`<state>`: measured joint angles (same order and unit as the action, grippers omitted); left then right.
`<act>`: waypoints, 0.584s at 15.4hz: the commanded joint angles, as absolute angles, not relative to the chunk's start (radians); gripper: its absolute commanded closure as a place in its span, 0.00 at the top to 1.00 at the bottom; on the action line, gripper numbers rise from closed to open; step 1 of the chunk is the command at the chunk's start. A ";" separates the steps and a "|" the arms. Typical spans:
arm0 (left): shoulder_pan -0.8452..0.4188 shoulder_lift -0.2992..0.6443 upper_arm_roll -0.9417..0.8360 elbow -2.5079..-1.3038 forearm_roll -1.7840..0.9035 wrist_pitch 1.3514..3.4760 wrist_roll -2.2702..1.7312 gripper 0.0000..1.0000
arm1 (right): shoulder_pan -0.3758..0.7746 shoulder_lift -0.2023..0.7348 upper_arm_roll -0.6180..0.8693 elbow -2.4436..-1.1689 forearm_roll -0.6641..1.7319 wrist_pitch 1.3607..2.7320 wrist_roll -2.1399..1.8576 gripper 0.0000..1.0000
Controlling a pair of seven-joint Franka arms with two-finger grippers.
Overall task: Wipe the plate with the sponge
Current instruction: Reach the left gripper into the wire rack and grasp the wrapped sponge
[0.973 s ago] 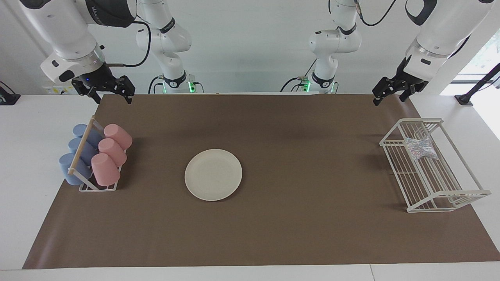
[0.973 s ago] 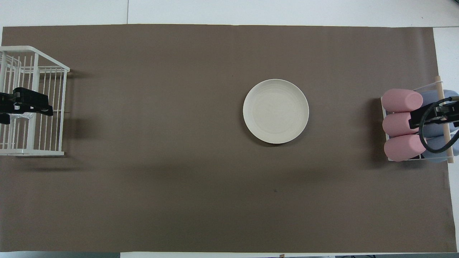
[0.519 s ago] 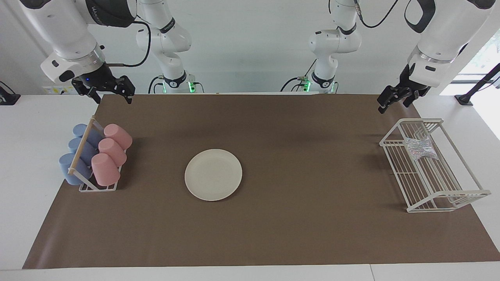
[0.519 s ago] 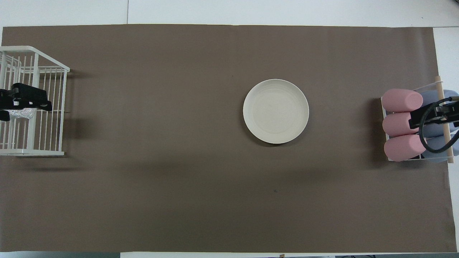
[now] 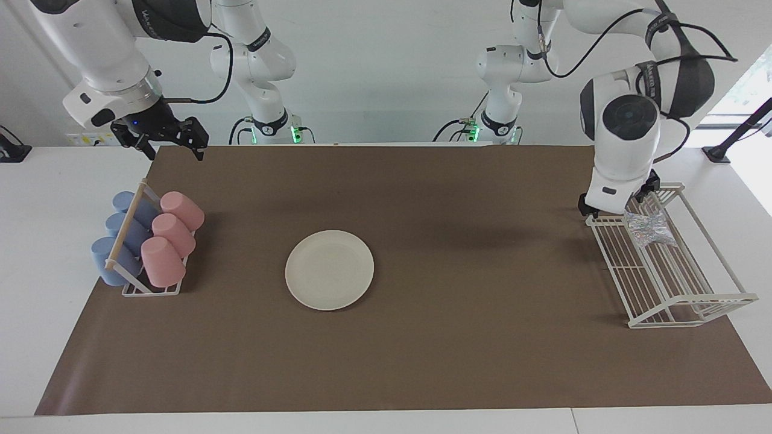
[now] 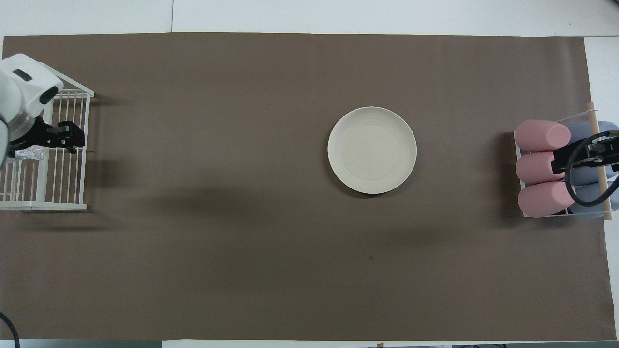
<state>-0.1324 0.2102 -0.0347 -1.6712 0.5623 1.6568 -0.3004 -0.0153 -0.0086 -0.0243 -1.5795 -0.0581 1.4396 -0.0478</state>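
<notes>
The left claw (image 5: 615, 208) hangs low over the robots' end of the white wire rack (image 5: 693, 301), at the left arm's end of the mat (image 5: 458, 361). Its fingers are mostly hidden by its own white wrist in the facing view; in the overhead view they look spread and hold nothing. The sponge (image 5: 650, 229) lies in the rack just beside the claw. Whether the fingers touch it, I cannot tell. Seen from overhead, only a silvery corner of the sponge (image 6: 30, 153) shows beneath the claw (image 6: 60, 141), and the rack (image 6: 63, 205) is cut off by the view's edge.

The right claw (image 5: 170, 143) waits, raised over the cup stand at the right arm's end, fingers apart and empty. In the overhead view it (image 6: 582, 162) covers part of the cups.

The plate (image 5: 329, 270) lies flat and bare near the mat's middle, somewhat toward the right arm's end and well apart from both claws. A small stand (image 5: 151, 289) near that end's edge holds pink cups (image 5: 169, 238) and blue cups (image 5: 117, 238) lying on their sides. Nothing lies between rack and plate.
</notes>
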 commanded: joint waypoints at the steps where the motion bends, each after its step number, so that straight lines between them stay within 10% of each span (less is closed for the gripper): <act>1: -0.159 0.257 -0.023 -1.680 0.711 1.664 -0.310 1.00 | -0.028 -0.029 -0.020 -1.603 -0.046 1.440 -0.075 1.00; 9: -0.156 0.373 -0.023 -1.669 0.934 1.624 -0.341 1.00 | -0.026 -0.029 -0.020 -1.603 -0.046 1.440 -0.074 1.00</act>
